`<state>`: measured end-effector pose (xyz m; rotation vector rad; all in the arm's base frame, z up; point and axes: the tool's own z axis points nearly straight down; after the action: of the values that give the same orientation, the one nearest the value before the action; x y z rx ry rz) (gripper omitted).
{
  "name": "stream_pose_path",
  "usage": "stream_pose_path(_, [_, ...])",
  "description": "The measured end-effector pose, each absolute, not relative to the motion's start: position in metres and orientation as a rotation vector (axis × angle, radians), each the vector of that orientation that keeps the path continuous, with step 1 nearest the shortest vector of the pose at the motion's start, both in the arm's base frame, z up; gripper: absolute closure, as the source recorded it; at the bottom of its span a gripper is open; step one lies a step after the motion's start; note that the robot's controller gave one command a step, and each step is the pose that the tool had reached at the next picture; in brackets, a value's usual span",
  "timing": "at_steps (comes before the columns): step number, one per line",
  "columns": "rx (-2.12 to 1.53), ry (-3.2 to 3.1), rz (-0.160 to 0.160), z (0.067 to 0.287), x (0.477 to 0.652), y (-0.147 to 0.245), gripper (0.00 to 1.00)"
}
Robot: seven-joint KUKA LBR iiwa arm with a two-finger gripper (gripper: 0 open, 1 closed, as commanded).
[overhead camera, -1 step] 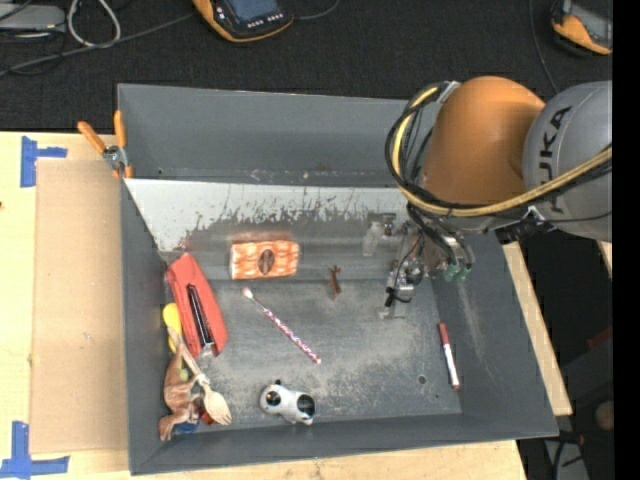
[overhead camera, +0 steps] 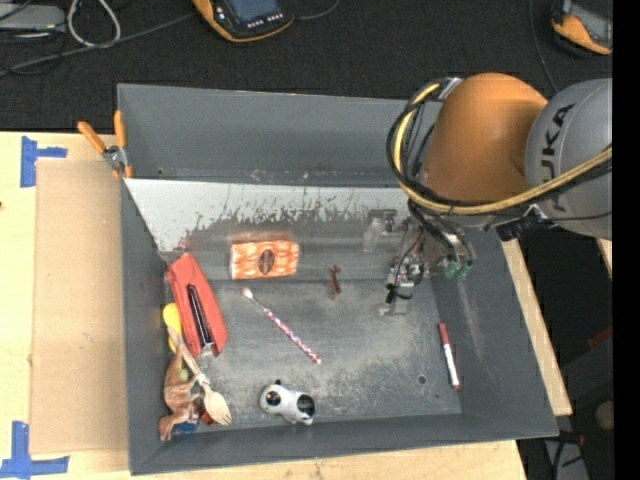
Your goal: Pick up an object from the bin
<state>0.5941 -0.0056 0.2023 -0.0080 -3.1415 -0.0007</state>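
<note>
My gripper (overhead camera: 402, 282) hangs low over the right half of the bin, near the back wall, below the orange cover. Nothing lies directly beneath it that I can make out. A small brown piece (overhead camera: 336, 282) lies on the floor just to its left. A red and white pen (overhead camera: 449, 355) lies in front of it to the right, pointing toward the front wall. A pink and white striped stick (overhead camera: 285, 330) lies diagonally at the bin's middle.
An orange packet (overhead camera: 265, 259) lies at the back, left of centre. A red flat case (overhead camera: 195, 303) leans along the left wall beside a yellow thing (overhead camera: 172, 318). A heap of small toys (overhead camera: 188, 396) fills the front left corner, with a black and white toy (overhead camera: 288, 402) nearby.
</note>
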Motion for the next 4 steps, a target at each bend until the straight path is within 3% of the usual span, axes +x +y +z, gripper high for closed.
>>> stream_pose_path(1, [-0.054,-3.143,-0.002,0.104,0.617,0.029,0.00])
stream_pose_path(2, [0.062,-3.147,0.000,0.123,0.620,0.040,0.00])
stream_pose_path(3, [0.023,-3.139,-0.003,0.110,0.619,0.022,0.00])
stream_pose_path(4, [-0.248,-3.140,-0.004,0.077,0.619,0.109,0.00])
